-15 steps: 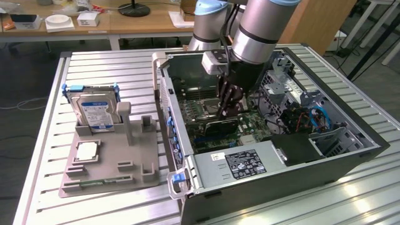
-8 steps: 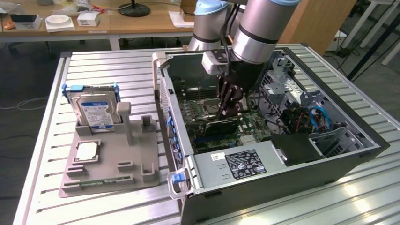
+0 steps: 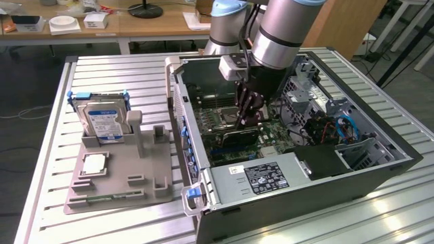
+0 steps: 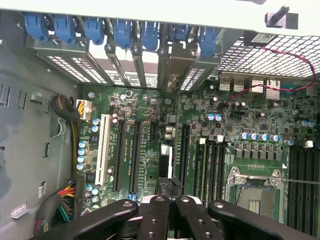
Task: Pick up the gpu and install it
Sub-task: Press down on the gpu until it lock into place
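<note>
The gpu (image 3: 239,136) is a thin dark card standing inside the open computer case (image 3: 379,168), in a slot on the green motherboard (image 3: 275,137). My gripper (image 3: 248,118) reaches down into the case from above and is shut, empty, near the card's upper edge. In the wrist view the black fingers (image 4: 150,215) are pressed together near the gpu (image 4: 169,186), which shows edge-on as a narrow dark strip. Beside it lie the long black expansion slots (image 4: 135,155) of the motherboard (image 4: 235,125).
A grey parts holder (image 3: 129,183) on the exterior view's left carries a blue-labelled hard drive (image 3: 103,121), a square chip (image 3: 93,165) and a green memory stick (image 3: 109,197). The power supply (image 3: 265,178) and the case's side wall (image 3: 178,122) flank the gripper. Blue slot clips (image 4: 120,30) line the rear.
</note>
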Tool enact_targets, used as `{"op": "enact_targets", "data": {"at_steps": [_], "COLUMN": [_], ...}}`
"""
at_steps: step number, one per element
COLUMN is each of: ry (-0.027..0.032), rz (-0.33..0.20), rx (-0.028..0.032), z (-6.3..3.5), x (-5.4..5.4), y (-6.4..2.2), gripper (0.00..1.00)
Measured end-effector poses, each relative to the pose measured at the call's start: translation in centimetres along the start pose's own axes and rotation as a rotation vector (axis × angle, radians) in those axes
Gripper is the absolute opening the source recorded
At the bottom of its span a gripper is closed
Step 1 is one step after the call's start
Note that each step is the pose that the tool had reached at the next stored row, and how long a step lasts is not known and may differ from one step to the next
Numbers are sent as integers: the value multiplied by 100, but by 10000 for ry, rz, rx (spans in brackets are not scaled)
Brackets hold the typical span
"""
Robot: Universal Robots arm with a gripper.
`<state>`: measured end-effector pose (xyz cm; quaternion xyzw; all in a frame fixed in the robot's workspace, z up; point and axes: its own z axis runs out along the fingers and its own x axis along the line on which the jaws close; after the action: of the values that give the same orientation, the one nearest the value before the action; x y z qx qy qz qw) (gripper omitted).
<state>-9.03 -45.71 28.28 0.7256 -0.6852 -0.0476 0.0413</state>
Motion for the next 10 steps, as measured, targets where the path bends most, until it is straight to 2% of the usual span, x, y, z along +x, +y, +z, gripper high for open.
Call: {"op": "enact_targets", "data": {"at_steps": [5,7,10], "ry": [1,24,27], "rz": [0,2,2], "rx": [-1,-1,1], "z": [-1,31,90], "x": [0,-2,-4], "y": [0,39,72], "gripper": [11,11,11]}}
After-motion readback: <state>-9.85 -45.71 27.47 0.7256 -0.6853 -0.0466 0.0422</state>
